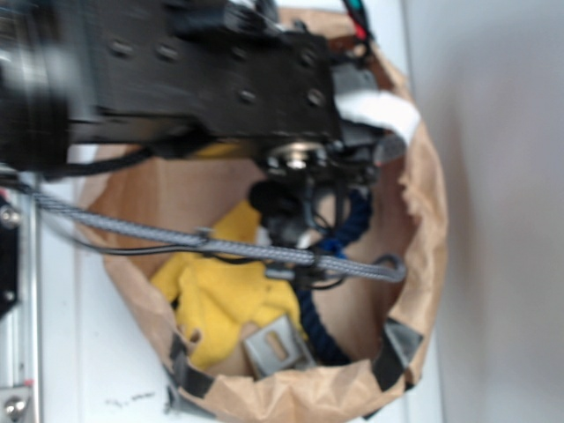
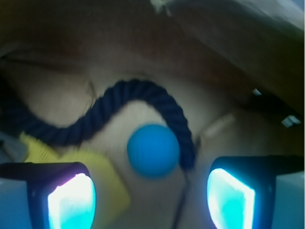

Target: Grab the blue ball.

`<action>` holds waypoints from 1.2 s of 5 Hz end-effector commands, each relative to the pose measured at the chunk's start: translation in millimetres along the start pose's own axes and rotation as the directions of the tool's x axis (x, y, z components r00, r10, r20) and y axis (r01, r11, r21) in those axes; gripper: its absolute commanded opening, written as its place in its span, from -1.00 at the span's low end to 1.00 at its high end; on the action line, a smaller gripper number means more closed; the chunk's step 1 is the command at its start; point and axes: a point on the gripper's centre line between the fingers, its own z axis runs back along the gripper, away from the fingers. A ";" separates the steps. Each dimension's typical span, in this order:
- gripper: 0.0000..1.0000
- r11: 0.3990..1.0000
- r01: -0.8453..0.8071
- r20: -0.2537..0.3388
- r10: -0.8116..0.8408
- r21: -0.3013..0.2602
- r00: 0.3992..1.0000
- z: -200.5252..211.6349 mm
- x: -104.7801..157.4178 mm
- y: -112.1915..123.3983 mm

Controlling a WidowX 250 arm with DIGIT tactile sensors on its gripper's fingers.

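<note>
Two neighbours crowd the blue ball (image 2: 153, 150) on the floor of the paper bag (image 1: 423, 229): the navy rope (image 2: 119, 102) touches its right side and the yellow cloth (image 2: 102, 183) lies just left. The gripper (image 2: 151, 200) hangs above, spread wide and empty; closing off-centre could snag rope or cloth instead.

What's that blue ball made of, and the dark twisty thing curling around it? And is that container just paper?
The blue ball looks like matte rubber or foam: smooth, even colour, no shine. The navy rope appears to be twisted fibre, probably cotton; its spiral strands show. The container looks like a brown paper bag with a crumpled, rolled-down rim. The blur leaves all of this uncertain.
</note>
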 end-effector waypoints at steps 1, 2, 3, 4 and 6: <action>1.00 0.988 0.096 0.074 -0.105 0.122 0.992 -25.5 18.5 -18.0; 1.00 0.983 0.124 0.047 -0.131 0.138 0.990 -38.6 17.8 -22.5; -1.00 0.985 0.089 0.022 -0.093 0.145 0.995 -46.2 18.4 -19.3; -1.00 0.984 0.105 0.050 -0.113 0.142 0.992 -37.4 19.4 -18.8; -1.00 0.999 0.031 0.129 -0.036 0.041 0.991 22.2 12.4 -3.0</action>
